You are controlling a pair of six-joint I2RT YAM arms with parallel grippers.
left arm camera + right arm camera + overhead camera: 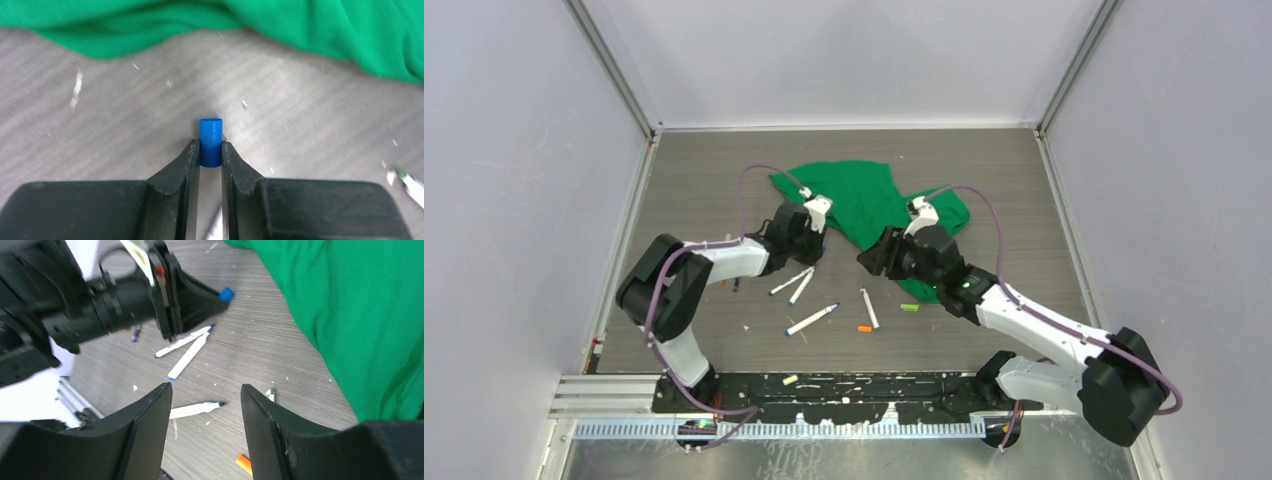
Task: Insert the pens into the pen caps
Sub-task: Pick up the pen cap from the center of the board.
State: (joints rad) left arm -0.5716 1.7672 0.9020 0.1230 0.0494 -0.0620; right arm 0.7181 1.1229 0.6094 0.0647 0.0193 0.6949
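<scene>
Fingers of the left pincer [210, 150] pinch a short blue plastic cap [210, 132] at the centre of the left wrist view, its far half poking past the tips. Whether the cap touches the grey wood-grain tabletop [100, 125] is hard to tell. The right pincer [206, 395] is spread wide and holds nothing, right of centre in the top view.

Four thin white-barrelled pens [812, 319] lie on the tabletop in the middle of the top view. Two are side by side just below the left pincer, one is lower, and one is to the right. A small orange cap [864, 328] lies just beside that last pen's lower end, and a small green cap [909, 307] sits further right. A crumpled green cloth [864, 200] fills the upper centre.
</scene>
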